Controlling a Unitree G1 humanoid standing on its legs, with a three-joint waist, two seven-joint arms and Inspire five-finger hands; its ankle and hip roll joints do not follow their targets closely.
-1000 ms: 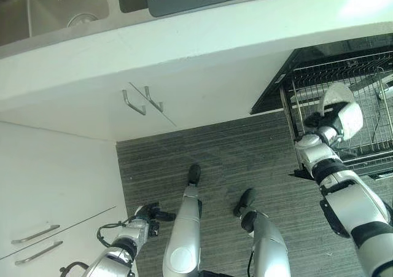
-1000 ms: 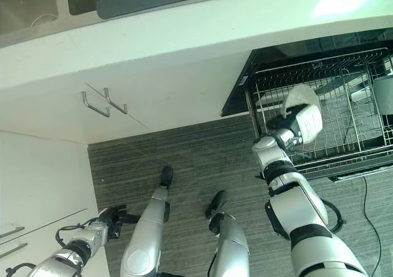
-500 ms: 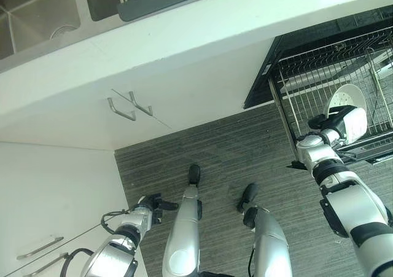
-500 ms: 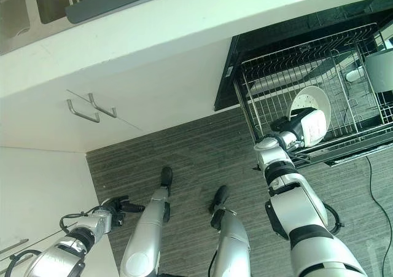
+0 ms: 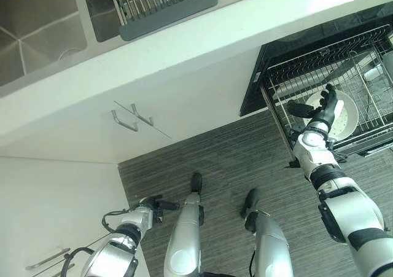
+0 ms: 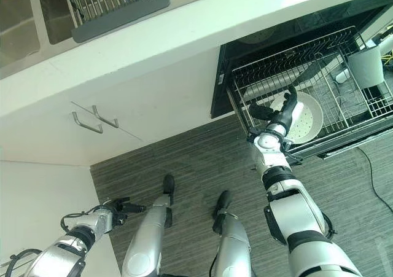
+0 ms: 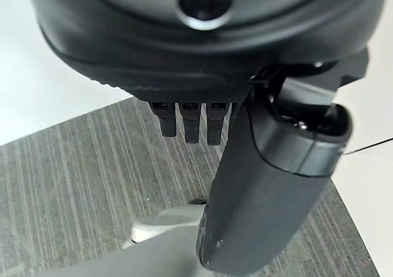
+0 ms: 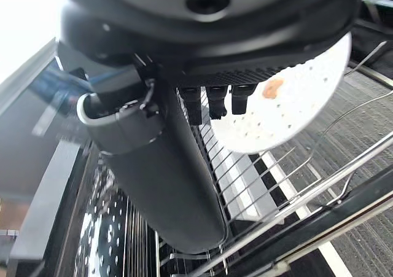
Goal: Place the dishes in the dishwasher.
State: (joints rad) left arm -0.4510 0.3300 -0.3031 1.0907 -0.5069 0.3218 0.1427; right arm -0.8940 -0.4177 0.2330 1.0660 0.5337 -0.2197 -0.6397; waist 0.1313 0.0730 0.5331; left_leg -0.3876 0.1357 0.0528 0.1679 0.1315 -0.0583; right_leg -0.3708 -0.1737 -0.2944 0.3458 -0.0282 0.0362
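A white plate (image 5: pixel 346 116) with a dotted face and an orange spot (image 8: pixel 288 105) lies flat in the wire rack (image 6: pixel 288 54) of the open dishwasher at the right. My right hand (image 5: pixel 320 115) is just in front of the plate with thumb and fingers spread open, holding nothing. In the right wrist view the thumb (image 8: pixel 169 172) stands clear of the plate. Low at the left, beside a white cabinet, hangs my left hand (image 5: pixel 149 206), relaxed and empty, over the striped floor (image 7: pixel 73 160).
A grey cup (image 6: pixel 368 65) stands further right in the rack. Above runs the white counter (image 5: pixel 184 43) with a steel sink (image 5: pixel 43 43) and a grey drying rack (image 5: pixel 161 0). Two cabinet handles (image 5: pixel 132 118) stick out below the counter.
My right hand has let go of the plate and opened; the plate now rests in the rack. The camera has shifted, showing more of the sink.
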